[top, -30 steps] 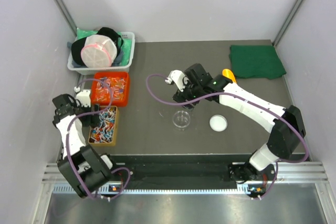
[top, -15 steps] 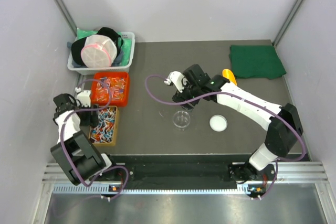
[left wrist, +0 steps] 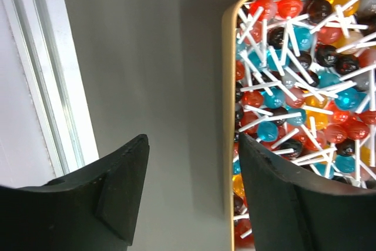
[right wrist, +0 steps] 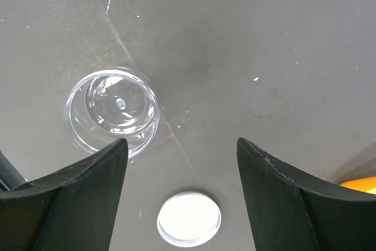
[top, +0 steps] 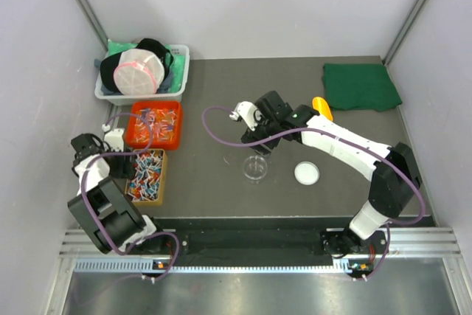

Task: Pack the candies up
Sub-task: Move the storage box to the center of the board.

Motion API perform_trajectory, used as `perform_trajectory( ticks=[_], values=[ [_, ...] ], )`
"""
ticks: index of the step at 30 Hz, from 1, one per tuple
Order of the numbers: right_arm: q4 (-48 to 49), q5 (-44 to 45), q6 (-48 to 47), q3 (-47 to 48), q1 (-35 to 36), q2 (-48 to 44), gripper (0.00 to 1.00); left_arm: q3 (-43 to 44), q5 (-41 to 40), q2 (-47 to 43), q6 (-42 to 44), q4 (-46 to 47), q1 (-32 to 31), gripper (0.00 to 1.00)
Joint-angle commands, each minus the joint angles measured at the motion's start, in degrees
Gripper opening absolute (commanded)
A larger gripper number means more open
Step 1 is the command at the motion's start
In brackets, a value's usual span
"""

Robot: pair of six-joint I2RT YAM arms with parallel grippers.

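Observation:
The candies point(left wrist: 294, 74) are small lollipops with white sticks in red, blue and dark wrappers, heaped in a tan tray point(left wrist: 227, 86) at the table's left point(top: 147, 176). More of them fill an orange tray point(top: 155, 125) behind it. My left gripper point(left wrist: 194, 163) is open astride the tan tray's rim, one finger over bare table and the other over the candies, gripping nothing. In the top view it sits at the tray's left side point(top: 127, 161). My right gripper point(right wrist: 182, 151) hangs open and empty above a clear jar point(right wrist: 111, 110) and its white lid point(right wrist: 189, 218).
A white bin of caps point(top: 144, 71) stands at the back left. A folded green cloth point(top: 361, 85) lies at the back right, with an orange scoop point(top: 321, 105) beside it. A metal rail point(left wrist: 41, 74) runs close to the left of the tan tray.
My left arm has swung further left along the tan tray and its jaws have narrowed somewhat. The right arm has shifted only slightly near the jar.

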Motion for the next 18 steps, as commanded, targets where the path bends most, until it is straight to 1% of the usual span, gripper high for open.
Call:
perform_trajectory(
  ticks=[1,10,12,13,18],
  values=[
    [0.1,0.0,-0.1,3.1,-0.2,0.8,0.74,1.4,0.8,1.1,1.6,3.0,0.9,0.65],
    [0.1,-0.1,-0.1,3.6,-0.2,1.5,0.74,1.4,1.1,3.5,1.9,4.1,1.3,0.55],
    [0.0,-0.1,-0.1,3.8,-0.2,1.6,0.74,1.0,1.0,3.4,2.0,4.5,1.4,0.55],
    [-0.1,-0.1,0.0,3.8,-0.2,1.7,0.74,0.8,1.1,3.3,2.0,4.6,1.3,0.52],
    [0.2,-0.4,0.0,3.8,-0.2,1.7,0.73,-0.8,0.7,1.9,1.8,6.0,1.3,0.48]
  ],
)
